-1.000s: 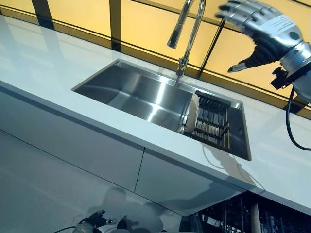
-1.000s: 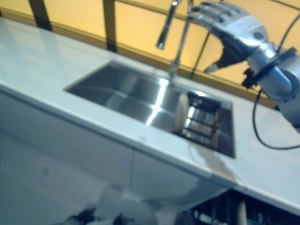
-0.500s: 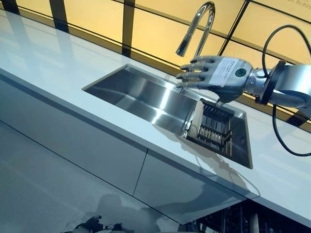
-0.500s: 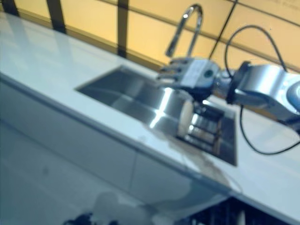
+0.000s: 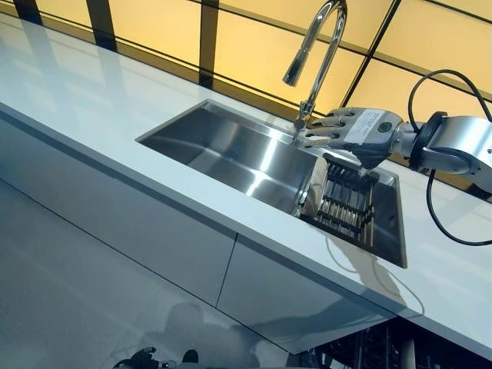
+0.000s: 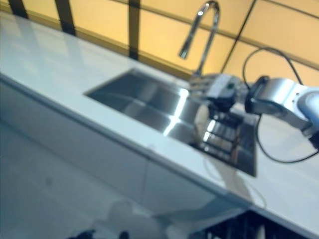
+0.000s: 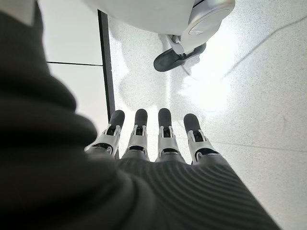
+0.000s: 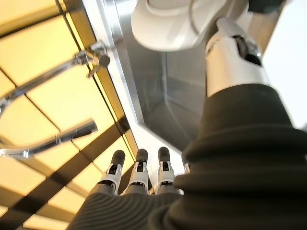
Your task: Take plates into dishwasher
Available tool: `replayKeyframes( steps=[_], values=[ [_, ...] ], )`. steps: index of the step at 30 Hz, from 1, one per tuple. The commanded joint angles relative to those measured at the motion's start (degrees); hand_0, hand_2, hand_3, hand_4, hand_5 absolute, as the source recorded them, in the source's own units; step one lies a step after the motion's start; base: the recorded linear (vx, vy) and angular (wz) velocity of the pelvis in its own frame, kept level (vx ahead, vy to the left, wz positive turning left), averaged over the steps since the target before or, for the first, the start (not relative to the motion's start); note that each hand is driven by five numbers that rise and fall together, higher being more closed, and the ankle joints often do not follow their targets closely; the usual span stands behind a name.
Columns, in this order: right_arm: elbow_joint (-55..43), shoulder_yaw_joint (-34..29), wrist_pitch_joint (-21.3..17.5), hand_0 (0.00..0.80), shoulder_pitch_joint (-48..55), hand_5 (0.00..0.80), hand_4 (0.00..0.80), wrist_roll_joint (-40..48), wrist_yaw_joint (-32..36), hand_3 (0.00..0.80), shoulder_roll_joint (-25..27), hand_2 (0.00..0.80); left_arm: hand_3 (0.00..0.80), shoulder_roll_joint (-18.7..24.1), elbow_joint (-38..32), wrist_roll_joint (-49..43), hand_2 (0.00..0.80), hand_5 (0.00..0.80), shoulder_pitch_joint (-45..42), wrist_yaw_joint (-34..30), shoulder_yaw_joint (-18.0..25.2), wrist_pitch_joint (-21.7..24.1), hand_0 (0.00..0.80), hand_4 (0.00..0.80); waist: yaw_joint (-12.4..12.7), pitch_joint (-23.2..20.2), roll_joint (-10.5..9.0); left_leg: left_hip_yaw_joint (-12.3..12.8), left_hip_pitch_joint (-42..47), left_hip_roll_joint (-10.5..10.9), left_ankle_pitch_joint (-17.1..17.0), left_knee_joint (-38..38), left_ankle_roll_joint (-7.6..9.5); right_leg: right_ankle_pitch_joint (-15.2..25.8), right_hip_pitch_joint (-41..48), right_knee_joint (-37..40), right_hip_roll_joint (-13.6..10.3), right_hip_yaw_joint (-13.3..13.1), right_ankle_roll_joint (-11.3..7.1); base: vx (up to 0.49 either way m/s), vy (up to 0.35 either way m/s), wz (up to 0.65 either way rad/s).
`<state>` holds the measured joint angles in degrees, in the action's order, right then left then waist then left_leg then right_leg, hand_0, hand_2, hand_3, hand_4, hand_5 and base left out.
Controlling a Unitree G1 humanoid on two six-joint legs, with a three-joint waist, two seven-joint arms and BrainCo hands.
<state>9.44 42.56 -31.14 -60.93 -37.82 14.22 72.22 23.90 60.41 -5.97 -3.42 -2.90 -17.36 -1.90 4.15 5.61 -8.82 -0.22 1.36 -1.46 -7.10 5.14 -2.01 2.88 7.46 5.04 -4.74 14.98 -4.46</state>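
Observation:
A white plate (image 5: 309, 198) stands on edge at the left end of a dark wire rack (image 5: 346, 206) in the right part of the steel sink (image 5: 223, 150). My right hand (image 5: 355, 132) hovers just above the rack beside the tap, fingers straight and pointing left, open and holding nothing. In the right wrist view the plate (image 8: 165, 24) shows just past the thumb (image 8: 231, 64), apart from the straight fingers (image 8: 138, 168). My left hand (image 7: 153, 139) hangs over the pale floor, open and empty.
A tall curved tap (image 5: 317, 46) rises behind the sink, close to my right hand. White worktop (image 5: 84, 92) runs on both sides of the sink. Below it are flat cabinet fronts (image 5: 138, 223), and at the lower right a dark opening (image 5: 361, 355) with wire racks.
My right hand has come down from high beside the tap, swung left, and now sits low over the rack. The head views have shifted slightly.

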Motion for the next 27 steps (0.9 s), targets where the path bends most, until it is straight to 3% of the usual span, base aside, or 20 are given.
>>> replayKeyframes(
  steps=[1, 17, 22, 27],
  values=[
    [3.4, 1.8, 0.5, 0.0, -4.8, 0.0, 0.0, -1.1, -2.3, 0.0, 2.5, 0.0, 0.0, 1.8, -3.5, -1.2, 0.0, 0.0, 2.5, -0.7, -2.9, 1.3, 0.0, 0.0, 3.2, 4.1, 0.78, 2.4, 2.3, -3.6, 4.8, -0.1, -2.49, -1.8, -1.9, -2.9, 0.4, 0.9, -0.99, 0.015, -0.054, 0.01],
    [6.8, -1.0, 1.4, 0.0, -0.8, 0.0, 0.0, -4.5, -6.5, 0.0, -0.6, 0.0, 0.0, 2.4, -5.4, -1.4, 0.0, 0.0, 3.3, -1.4, -4.7, 1.3, 0.0, 0.0, 3.7, 5.9, 1.91, 2.0, 1.2, -4.4, 4.0, -0.8, -3.05, -2.3, -2.3, -3.1, 1.3, 0.5, -0.26, 0.013, -0.055, 0.02],
    [7.3, -0.7, 3.1, 0.0, -1.5, 0.0, 0.0, -5.9, -8.2, 0.0, -1.5, 0.0, 0.0, 2.5, -5.7, -1.3, 0.0, 0.0, 3.9, -1.6, -5.6, 1.3, 0.0, 0.0, 4.0, 6.9, 2.04, 1.6, 0.4, -4.6, 3.8, -1.2, -3.16, -2.4, -2.8, -3.3, 1.5, 0.3, -0.07, -0.001, -0.049, 0.02],
    [7.7, -1.4, 5.9, 0.0, -2.0, 0.0, 0.0, -10.1, -14.3, 0.0, -2.2, 0.0, 0.0, 2.5, -5.9, -1.2, 0.0, 0.0, 4.0, -1.4, -5.9, 1.8, 0.0, 0.0, 4.1, 7.7, 2.08, 1.4, -0.5, -4.8, 3.6, -1.7, -3.22, -2.4, -3.5, -3.6, 1.7, 0.4, 0.1, -0.013, -0.042, 0.06]
  ],
)
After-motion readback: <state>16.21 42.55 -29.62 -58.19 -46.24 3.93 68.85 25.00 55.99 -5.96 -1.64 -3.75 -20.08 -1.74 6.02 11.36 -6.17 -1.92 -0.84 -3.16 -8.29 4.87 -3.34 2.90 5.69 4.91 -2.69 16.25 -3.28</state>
